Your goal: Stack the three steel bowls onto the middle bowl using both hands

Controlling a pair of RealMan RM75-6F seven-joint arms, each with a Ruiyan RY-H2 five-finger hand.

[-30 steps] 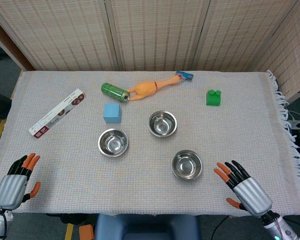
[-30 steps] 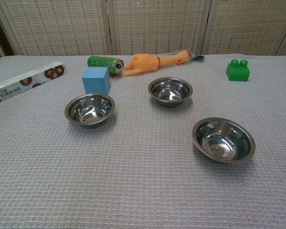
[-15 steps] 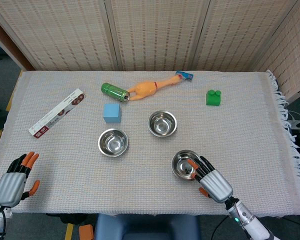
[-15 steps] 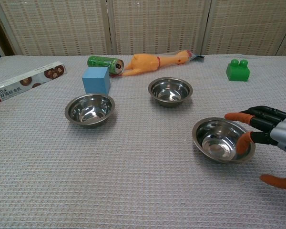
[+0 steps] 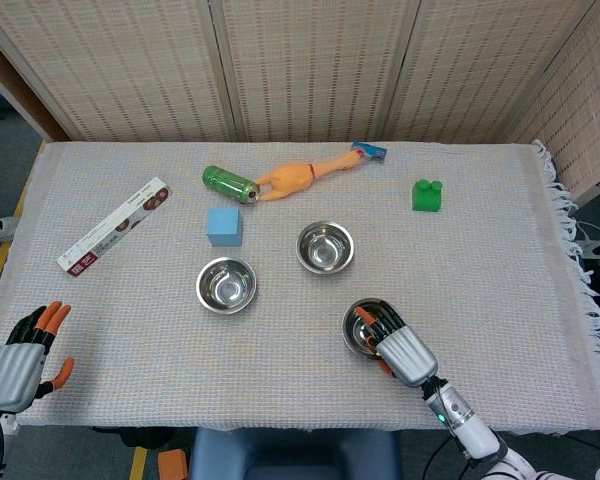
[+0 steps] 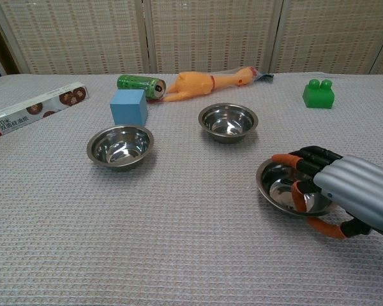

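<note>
While the right hand [image 6: 345,194] is draped over the near bowl [image 5: 363,322] close to the front edge of the table [image 5: 500,260], its fingers [image 6: 298,191] are seen hooked over the rim and dipping inside, thumb curled under the near side. Whether the rim is actually pinched yet can't be told from either view. The left hand [image 5: 18,362] is parked at the front left corner, fingers spread, nothing held. The middle bowl [image 5: 325,246] is found a bit further back, with the left bowl [image 5: 226,284] well apart on its left.

These bowls are probably light, stiff and pretty slick, so a grip on the thin rim is likely best, thumb outside and fingers inside. Sliding on the woven cloth is expected if it's pushed instead of lifted.
</note>
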